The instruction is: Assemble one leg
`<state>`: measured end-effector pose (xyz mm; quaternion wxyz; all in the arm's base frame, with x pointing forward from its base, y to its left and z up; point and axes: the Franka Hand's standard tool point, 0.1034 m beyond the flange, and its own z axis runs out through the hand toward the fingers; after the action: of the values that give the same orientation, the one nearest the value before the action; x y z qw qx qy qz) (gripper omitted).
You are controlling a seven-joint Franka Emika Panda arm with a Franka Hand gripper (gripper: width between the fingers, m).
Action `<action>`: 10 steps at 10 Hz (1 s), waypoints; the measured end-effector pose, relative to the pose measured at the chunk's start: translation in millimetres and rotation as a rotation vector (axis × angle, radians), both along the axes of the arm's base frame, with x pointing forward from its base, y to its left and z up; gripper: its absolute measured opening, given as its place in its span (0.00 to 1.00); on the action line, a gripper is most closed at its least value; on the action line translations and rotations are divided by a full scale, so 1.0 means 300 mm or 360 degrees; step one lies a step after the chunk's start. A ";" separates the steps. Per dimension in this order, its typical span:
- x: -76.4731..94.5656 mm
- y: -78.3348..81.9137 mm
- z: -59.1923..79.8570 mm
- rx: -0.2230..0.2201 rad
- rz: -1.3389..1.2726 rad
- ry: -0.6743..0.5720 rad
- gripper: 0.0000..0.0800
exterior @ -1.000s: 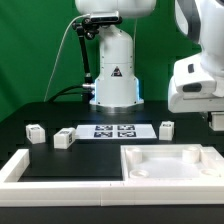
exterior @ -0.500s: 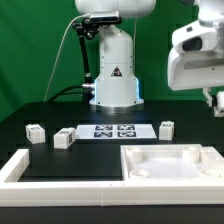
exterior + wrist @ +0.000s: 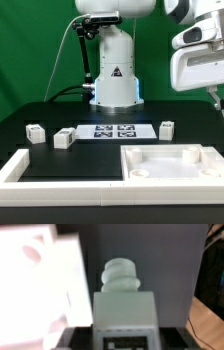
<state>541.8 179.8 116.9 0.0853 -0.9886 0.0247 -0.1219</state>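
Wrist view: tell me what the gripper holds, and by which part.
The small white plastic leg, apparently gripped at its tagged block end, rounded tip pointing away; the contact itself is not visible.

Only a pale sliver of the gripper (image 3: 215, 98) shows before the exterior view's right edge cuts it, so its jaws cannot be judged. Well below it, the tray-like piece (image 3: 175, 168) runs off the right edge. The wrist view is blurred: the pale blocky shape (image 3: 125, 308) is the held leg's tagged end, but a glaring white patch (image 3: 35, 280) defies naming.
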 end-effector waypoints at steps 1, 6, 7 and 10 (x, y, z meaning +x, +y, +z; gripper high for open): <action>0.030 -0.021 0.008 -0.0001 0.0023 -0.0099 0.36; 0.053 -0.020 0.001 0.0054 -0.0010 -0.0513 0.36; 0.055 -0.022 0.001 0.0049 -0.0002 -0.0511 0.36; 0.120 -0.067 -0.024 -0.0128 0.0233 -0.0574 0.36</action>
<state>577.8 159.6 109.7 0.0573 -0.9525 -0.0678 -0.2914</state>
